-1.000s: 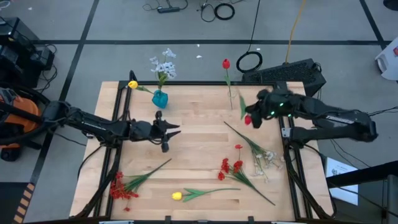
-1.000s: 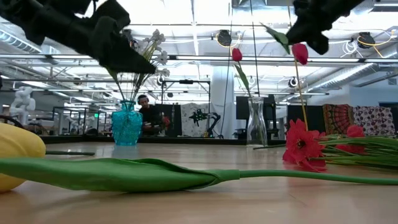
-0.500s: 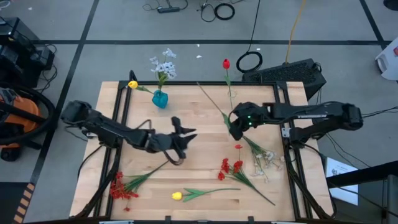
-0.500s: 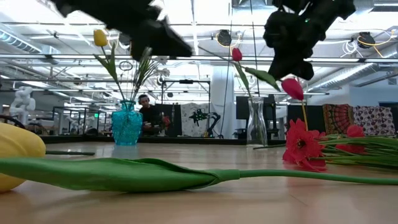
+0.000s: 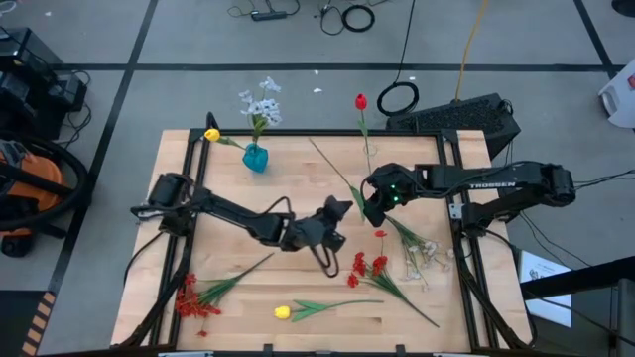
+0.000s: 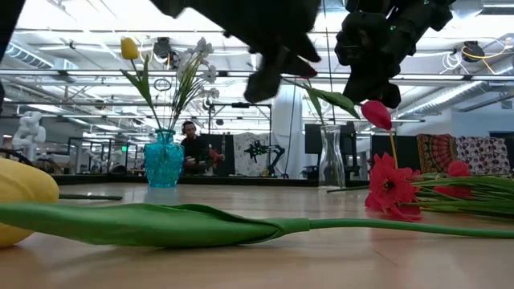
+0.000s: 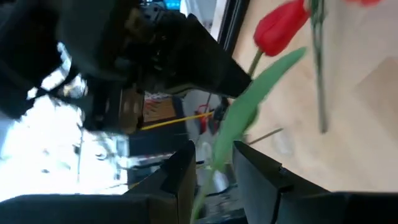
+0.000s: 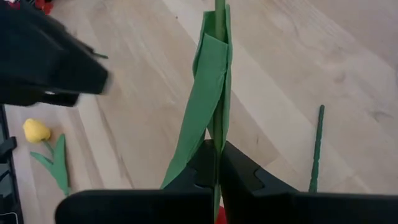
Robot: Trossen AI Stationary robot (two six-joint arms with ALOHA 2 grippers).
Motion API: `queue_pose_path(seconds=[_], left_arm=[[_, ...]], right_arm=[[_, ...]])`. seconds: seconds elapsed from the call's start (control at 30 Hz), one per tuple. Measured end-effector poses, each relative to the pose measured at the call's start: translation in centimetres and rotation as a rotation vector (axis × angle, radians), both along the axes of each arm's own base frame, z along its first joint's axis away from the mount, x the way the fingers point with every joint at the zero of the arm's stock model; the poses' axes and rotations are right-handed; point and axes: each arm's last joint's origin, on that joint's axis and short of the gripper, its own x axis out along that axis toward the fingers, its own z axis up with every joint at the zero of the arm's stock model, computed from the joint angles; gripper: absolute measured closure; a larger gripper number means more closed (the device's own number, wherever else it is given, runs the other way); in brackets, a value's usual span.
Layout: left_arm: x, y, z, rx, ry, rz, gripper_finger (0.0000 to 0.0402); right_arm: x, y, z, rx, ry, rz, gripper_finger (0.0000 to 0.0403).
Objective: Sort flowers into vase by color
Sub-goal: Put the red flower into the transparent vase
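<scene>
Red tulip (image 5: 380, 210) slants; stem toward far-left.

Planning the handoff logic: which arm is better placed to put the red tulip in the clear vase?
Right. Its pincer is shut on the red tulip stem, lifted off the table; the left pincer holds nothing. The clear vase already has a red flower.

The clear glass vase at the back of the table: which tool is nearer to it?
Right. The right tool, shut on a red tulip, sits just in front of the clear glass vase. The left tool is further toward the table's middle.
</scene>
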Motion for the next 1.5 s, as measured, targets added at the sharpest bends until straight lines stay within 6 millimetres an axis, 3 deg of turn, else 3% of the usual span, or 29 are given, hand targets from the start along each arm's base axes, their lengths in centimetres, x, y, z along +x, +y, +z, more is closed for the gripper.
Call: queue_pose_path(seconds=[0.27, 0.47, 0.77, 1.5], left_arm=[[2.2, 1.2, -1.5, 0.139, 0.12, -0.001, 0.0288], [2.4, 2.5, -1.5, 0.142, 0.123, 0.022, 0.0293], [2.5, 3.8, -1.6, 0.139, 0.13, 0.047, 0.0334], [2.5, 3.9, -1.5, 0.139, 0.128, 0.046, 0.0338]], right_arm=[[0.0, 0.0, 0.0, -0.006, -0.001, 0.008, 0.0402], [0.0, 0.0, 0.0, -0.013, -0.001, 0.015, 0.0402], [0.0, 0.0, 0.0, -0.025, -0.003, 0.025, 0.0402], [0.1, 0.2, 0.1, 0.013, -0.027, 0.104, 0.0403]])
